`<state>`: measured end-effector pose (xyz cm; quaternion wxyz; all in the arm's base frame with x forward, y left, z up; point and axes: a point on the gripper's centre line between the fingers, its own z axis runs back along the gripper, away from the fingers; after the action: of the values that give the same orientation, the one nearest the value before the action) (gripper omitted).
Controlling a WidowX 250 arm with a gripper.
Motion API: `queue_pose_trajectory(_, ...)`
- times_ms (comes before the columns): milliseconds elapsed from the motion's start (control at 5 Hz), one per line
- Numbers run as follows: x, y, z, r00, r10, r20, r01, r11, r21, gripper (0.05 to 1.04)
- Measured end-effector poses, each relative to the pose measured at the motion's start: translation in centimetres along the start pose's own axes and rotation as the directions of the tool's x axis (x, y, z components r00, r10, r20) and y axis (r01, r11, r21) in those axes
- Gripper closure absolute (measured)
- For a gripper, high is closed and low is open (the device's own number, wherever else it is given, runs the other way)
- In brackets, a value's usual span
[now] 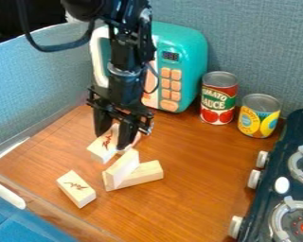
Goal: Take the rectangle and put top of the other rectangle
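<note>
Pictured above the left part of a wooden desk [192,201], with the black claw [113,141] pointing down and spread wide, over a pale rectangular block [102,148] with a red mark on top; impossible to tell whether touched by either finger. Partly hidden behind the finger on the right, the far end of the same block. Nearer the camera, seen close together: a narrow block [121,167] set at a slant across a plain rectangular block [146,173] lying on the desk. Set apart toward the lower left, a marked block [77,188] lying flat, face up. Behind the claw, a teal toy microwave [193,49] with orange buttons; to its right, side by side, a red can [218,98] and a yellow can [259,116]. Along the right edge, a dark toy stove [262,189] with pale knobs and round burners.
</note>
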<state>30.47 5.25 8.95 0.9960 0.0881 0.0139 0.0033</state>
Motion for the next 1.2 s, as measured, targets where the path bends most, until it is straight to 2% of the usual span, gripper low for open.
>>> queue_pose_trajectory(600, -0.1, -0.2, -2.5, 0.998, 0.008, -0.060, -0.008, 1.000, -0.006, 0.524)
queue_pose_trajectory(1200, 0.1, -0.4, -3.0, 0.996, 0.065, -0.063, -0.066, 0.998, -0.019, 0.524)
